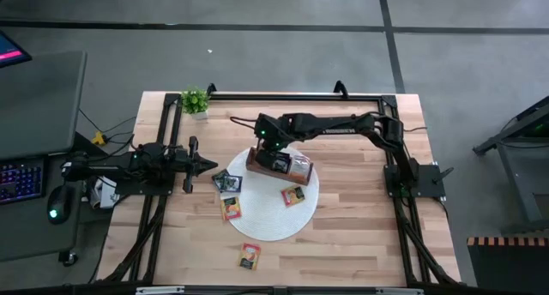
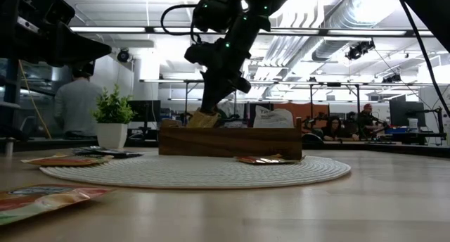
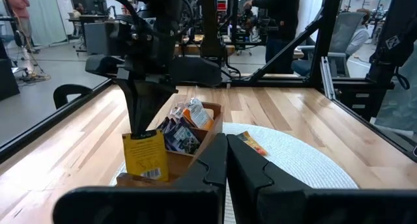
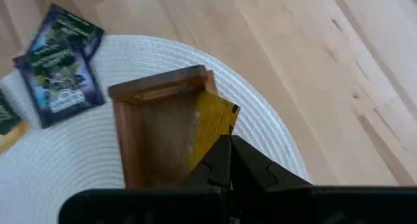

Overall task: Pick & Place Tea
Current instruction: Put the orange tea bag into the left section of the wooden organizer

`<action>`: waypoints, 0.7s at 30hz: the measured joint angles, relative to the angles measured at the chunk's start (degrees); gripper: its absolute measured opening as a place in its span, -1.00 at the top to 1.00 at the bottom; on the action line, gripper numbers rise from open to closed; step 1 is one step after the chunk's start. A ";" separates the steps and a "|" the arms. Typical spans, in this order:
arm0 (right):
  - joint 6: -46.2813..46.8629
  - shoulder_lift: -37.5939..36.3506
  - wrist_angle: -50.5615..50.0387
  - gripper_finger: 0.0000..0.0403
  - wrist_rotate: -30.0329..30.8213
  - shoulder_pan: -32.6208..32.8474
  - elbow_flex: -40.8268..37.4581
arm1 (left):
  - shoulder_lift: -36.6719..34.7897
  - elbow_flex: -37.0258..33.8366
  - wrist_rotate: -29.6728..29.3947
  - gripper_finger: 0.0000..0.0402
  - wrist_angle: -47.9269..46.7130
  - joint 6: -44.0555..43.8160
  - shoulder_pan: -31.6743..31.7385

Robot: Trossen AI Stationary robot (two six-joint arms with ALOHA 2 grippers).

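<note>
Yellow foil-paper sachet (image 4: 212, 129) was pinched in the right gripper (image 4: 229, 160), fingers closed on its upper edge, so the sachet hung straight below the tips into the end compartment of the wooden box (image 4: 133, 146). My read: it was very light, thin and floppy, probably a bit slick; an edge pinch like this one looked like the sensible hold, since a flat sachet gives nothing to grab across its face. It would crumple rather than break.

From the low view the right arm came down steeply over the box, wrist bent so the fingers pointed almost vertically, sachet bottom already inside the walls.

Just beyond that gripper, the neighbouring compartments already held several sachets (image 3: 186, 123) standing on edge. Further out on the white woven mat (image 1: 257, 226): two dark sachets (image 4: 58, 64) beside the box, an orange one (image 1: 293, 195) on the other side, another orange one (image 1: 230, 208) near the mat's rim. Farthest, one sachet (image 1: 250, 256) lay off the mat on the bare table.

Left gripper (image 1: 208, 164) waited well off to the side, high over the table, fingers shut on nothing.
</note>
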 joint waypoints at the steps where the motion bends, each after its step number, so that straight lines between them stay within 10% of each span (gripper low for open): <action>1: -0.02 0.00 -0.17 1.00 0.55 0.00 0.00 | 0.01 0.02 0.00 1.00 0.00 -0.01 0.00; 21: -3.44 -0.02 -0.71 1.00 2.34 1.06 0.00 | 0.01 0.02 0.00 1.00 -0.01 -0.01 0.00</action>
